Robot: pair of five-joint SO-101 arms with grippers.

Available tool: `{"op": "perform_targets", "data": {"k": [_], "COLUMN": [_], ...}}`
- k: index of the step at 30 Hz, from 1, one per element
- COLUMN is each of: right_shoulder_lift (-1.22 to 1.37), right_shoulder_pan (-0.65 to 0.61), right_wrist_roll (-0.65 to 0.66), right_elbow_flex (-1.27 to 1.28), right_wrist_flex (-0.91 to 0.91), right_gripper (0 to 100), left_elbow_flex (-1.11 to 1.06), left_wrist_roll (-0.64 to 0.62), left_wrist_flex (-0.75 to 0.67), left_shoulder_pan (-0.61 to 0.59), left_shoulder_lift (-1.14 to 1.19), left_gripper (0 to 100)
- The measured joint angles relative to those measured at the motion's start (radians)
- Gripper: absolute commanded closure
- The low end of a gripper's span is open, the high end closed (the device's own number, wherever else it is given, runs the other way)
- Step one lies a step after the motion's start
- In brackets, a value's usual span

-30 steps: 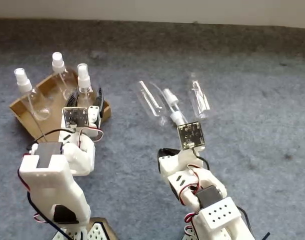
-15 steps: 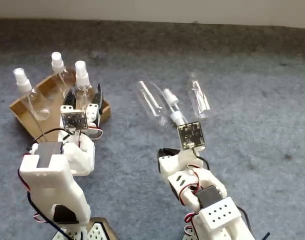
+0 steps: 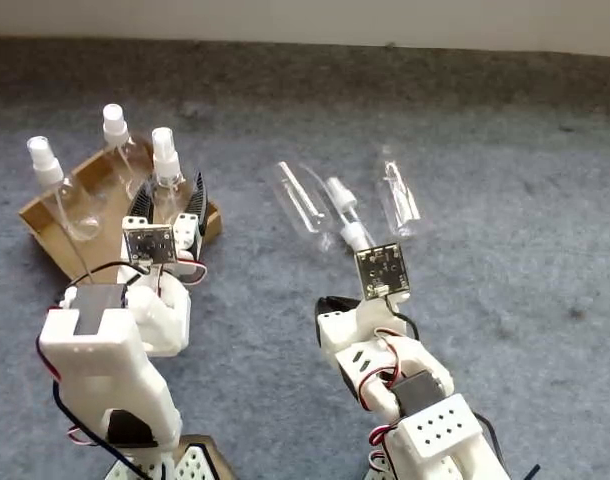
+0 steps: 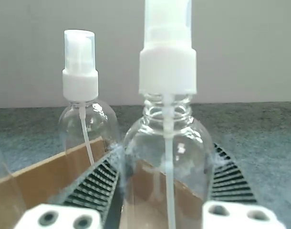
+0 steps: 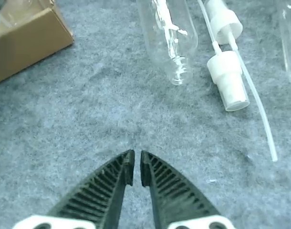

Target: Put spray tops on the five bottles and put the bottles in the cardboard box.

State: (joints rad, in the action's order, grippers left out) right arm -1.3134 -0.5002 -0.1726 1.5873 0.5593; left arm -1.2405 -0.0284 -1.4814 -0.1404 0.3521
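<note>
Left tool (image 3: 171, 194) grasps a clear plastic bottle with white spray top (image 3: 166, 165). The bottle stands upright at the right end of the brown cardboard box (image 3: 47, 232), upper left of frame, with a jaw against each side. Two more capped clear bottles (image 3: 73, 205) stand in the box.

Right tool (image 5: 137, 167) is clenched and empty, over the grey worktop (image 3: 505, 200). Two uncapped clear bottles (image 3: 303, 205) and two loose white spray tops (image 3: 347, 212) lie at centre.
</note>
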Motion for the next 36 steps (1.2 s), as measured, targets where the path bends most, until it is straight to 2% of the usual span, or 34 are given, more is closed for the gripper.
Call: {"op": "perform_targets", "data": {"k": [8,15,25,31,33,36], "right_shoulder_lift": [0.0,0.0,0.0,0.0,0.0,0.0], "right_shoulder_pan": [0.0,0.0,0.0,0.0,0.0,0.0], "right_wrist_roll": [0.0,0.0,0.0,0.0,0.0,0.0], "right_elbow_flex": [0.0,0.0,0.083,0.083,0.083,0.083], "right_wrist_flex": [0.0,-0.003,-0.247,-0.267,-0.267,-0.267], "right_gripper": [97.9,97.9,97.9,97.9,97.9,97.9], "left_elbow_flex": [0.0,-0.005,-0.005,-0.005,-0.005,-0.005], "left_wrist_roll": [0.0,0.0,0.0,0.0,0.0,0.0], "left_wrist_flex": [-0.08,-0.089,-0.089,-0.089,-0.058,0.081], "left_shoulder_pan": [0.0,0.015,0.025,0.025,0.025,0.025], "left_shoulder_lift": [0.0,0.0,0.0,-0.025,-0.069,-0.133], "left_gripper": [93,93,93,93,93,93]}}
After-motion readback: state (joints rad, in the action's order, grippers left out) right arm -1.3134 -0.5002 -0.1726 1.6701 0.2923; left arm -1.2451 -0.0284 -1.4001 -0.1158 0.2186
